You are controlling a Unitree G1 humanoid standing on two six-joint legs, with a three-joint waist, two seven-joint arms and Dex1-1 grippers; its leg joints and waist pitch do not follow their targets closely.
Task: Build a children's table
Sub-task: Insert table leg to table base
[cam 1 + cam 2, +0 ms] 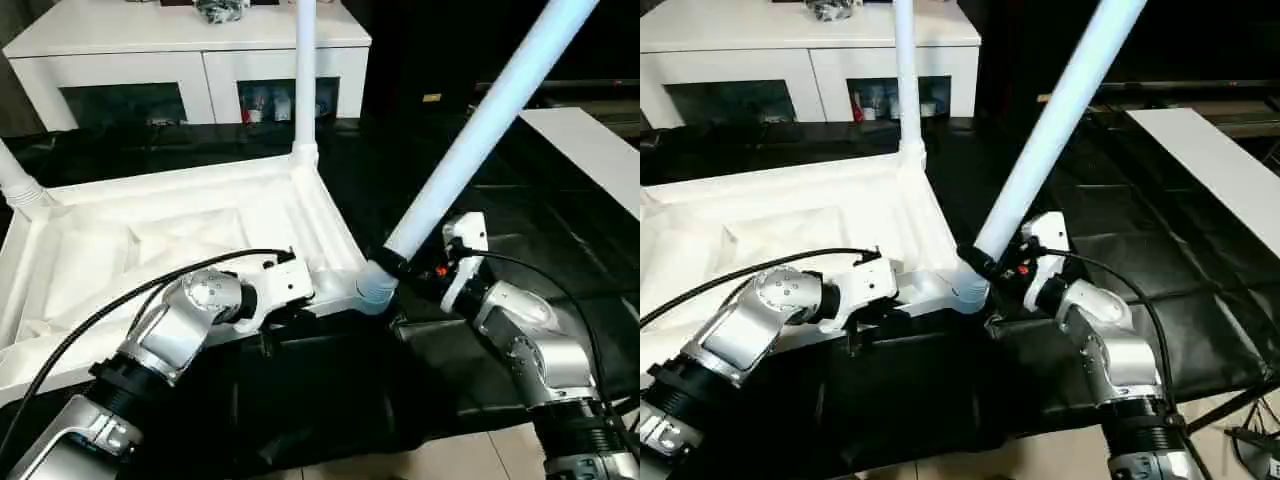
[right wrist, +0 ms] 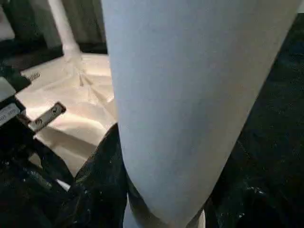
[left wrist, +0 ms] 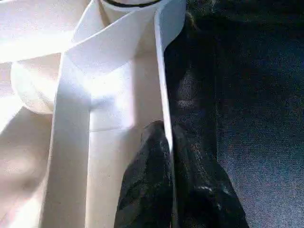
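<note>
The children's table's white tabletop lies upside down on a black cloth, ribs facing up. One white leg stands upright in the far right corner socket, and another leg rises from the far left corner. A third leg leans to the right, its base at the near right corner socket. My right gripper is shut on this leaning leg just above its base. My left gripper is shut on the tabletop's thin near rim, one black finger on each side, close to that same corner.
A white cabinet with glass-fronted compartments stands behind the tabletop. A flat white board lies at the right. The black cloth covers the work surface, and pale floor shows at its near edge.
</note>
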